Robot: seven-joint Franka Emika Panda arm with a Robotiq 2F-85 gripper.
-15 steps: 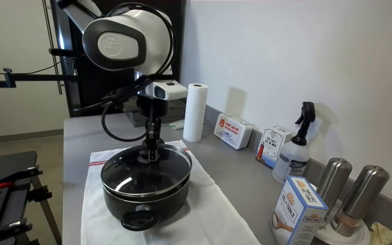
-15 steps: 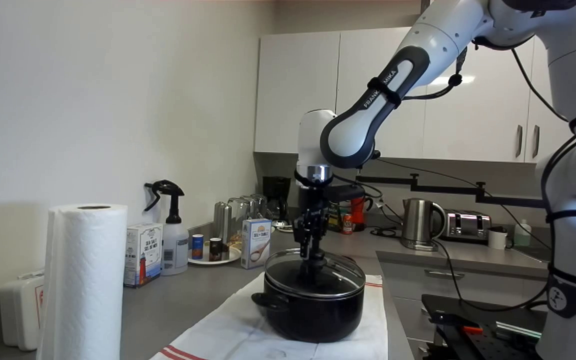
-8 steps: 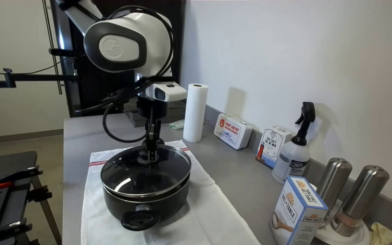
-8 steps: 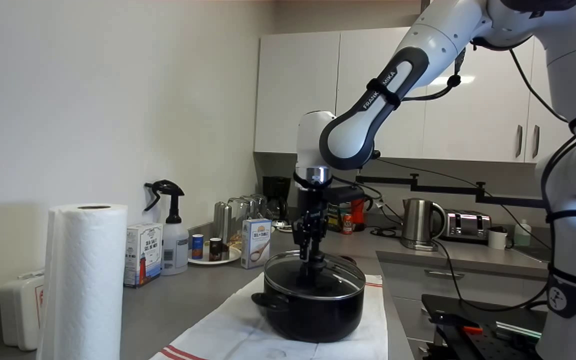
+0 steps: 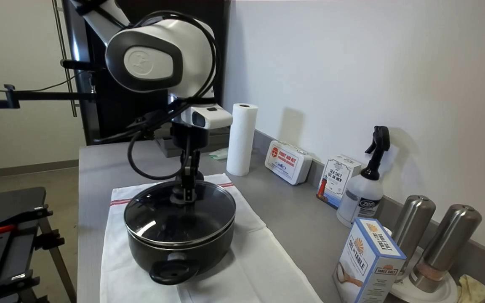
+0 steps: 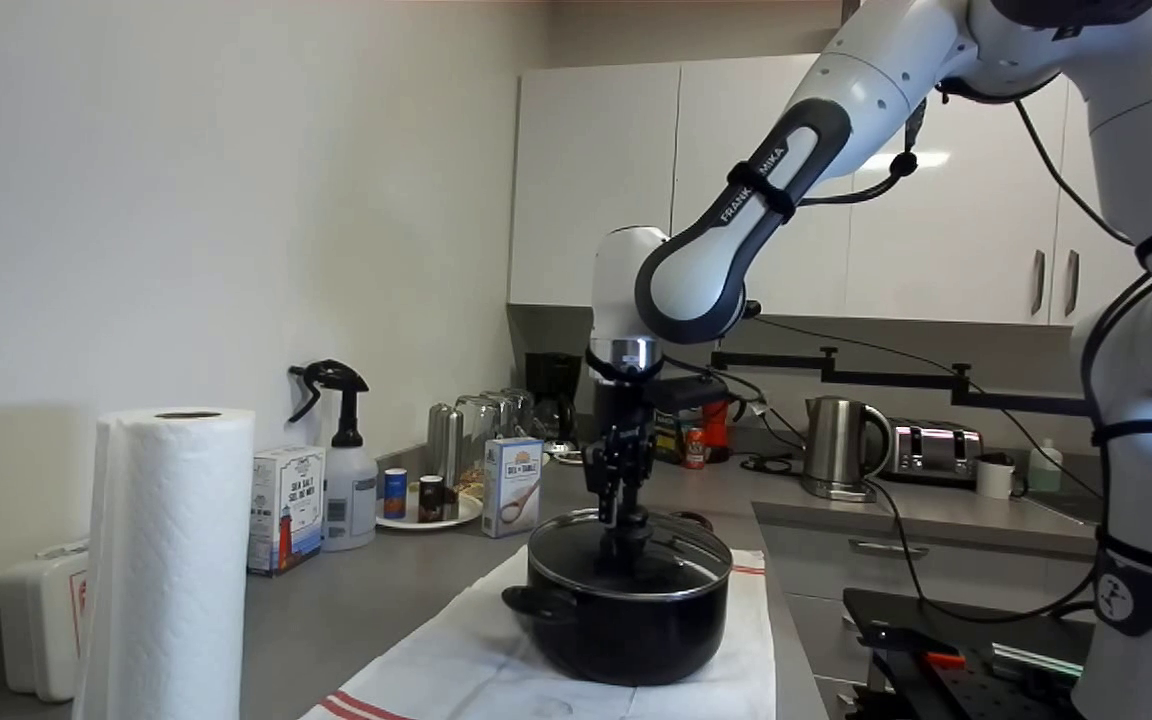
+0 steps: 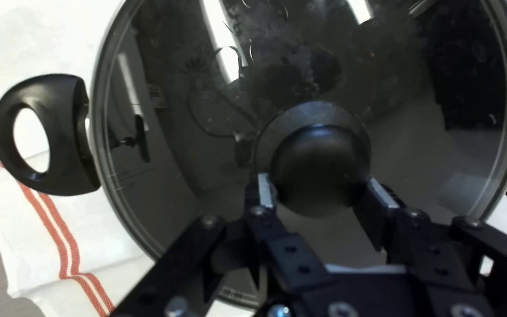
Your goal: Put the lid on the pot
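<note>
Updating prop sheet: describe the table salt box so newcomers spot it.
In an exterior view, find the black pot on the white towel. Right of it, beside two steel cylinders, stands the table salt box. It pictures a brown spoon; the sea salt box, a red tower.

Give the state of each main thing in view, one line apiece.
Towel: spread out, creased
Pot: upright on the towel
Lid: on or just above the pot, unclear which
Gripper: closed on the lid's knob
Paper roll: upright
Spray bottle: upright
First aid kit: shut
Table salt box: upright
Kettle: upright
Cabinet doors: shut
</note>
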